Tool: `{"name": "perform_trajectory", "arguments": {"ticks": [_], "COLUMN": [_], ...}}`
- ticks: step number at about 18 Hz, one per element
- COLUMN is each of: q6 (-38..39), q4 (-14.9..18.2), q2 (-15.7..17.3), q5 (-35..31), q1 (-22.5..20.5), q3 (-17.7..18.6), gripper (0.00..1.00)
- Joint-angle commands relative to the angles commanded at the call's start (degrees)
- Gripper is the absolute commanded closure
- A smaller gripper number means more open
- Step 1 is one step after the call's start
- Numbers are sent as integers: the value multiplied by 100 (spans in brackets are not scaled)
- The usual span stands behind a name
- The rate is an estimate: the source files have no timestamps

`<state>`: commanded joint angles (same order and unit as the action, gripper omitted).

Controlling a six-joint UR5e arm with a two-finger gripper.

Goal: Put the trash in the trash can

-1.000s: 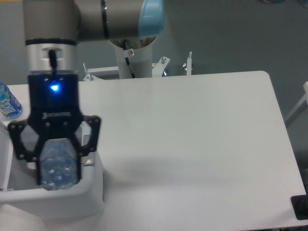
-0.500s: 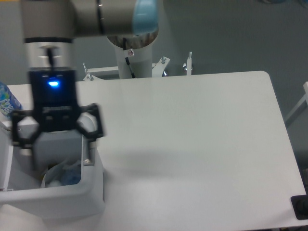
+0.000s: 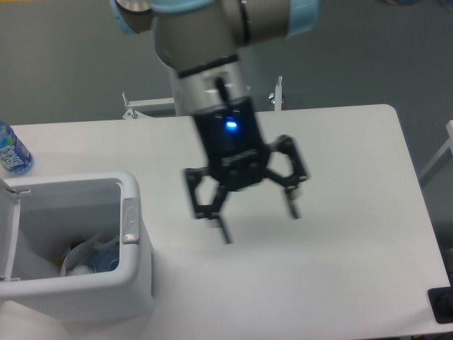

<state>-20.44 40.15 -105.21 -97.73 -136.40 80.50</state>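
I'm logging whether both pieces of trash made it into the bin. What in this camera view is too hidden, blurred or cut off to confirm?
- Contents of the trash can: its walls hide most; a clear crushed bottle shows partly; the wrapper cannot be picked out.
- Gripper: motion blur smears the fingers, though they stand apart and empty.
- Upright bottle: cut by the left edge.
- Bin lid: cropped at the left edge.

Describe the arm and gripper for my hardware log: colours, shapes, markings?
The arm is a thick grey cylinder with light-blue joint caps. A black cable runs down the silver wrist into a boxy black gripper body with a glowing blue light. The gripper has black open-frame linkages ending in two slim fingers.
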Motion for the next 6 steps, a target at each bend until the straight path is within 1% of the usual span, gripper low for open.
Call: {"name": "perform_trajectory", "arguments": {"ticks": [2, 4, 5, 6], "q6": [-808, -1582, -1881, -2041], "q4": [325, 799, 992, 1116], "q2": [176, 325, 395, 448], "q5": [-150, -299, -378, -405], "q1": [-167, -220, -264, -343], "q3": [132, 255, 282, 299], "gripper": [0, 0, 0, 0]}}
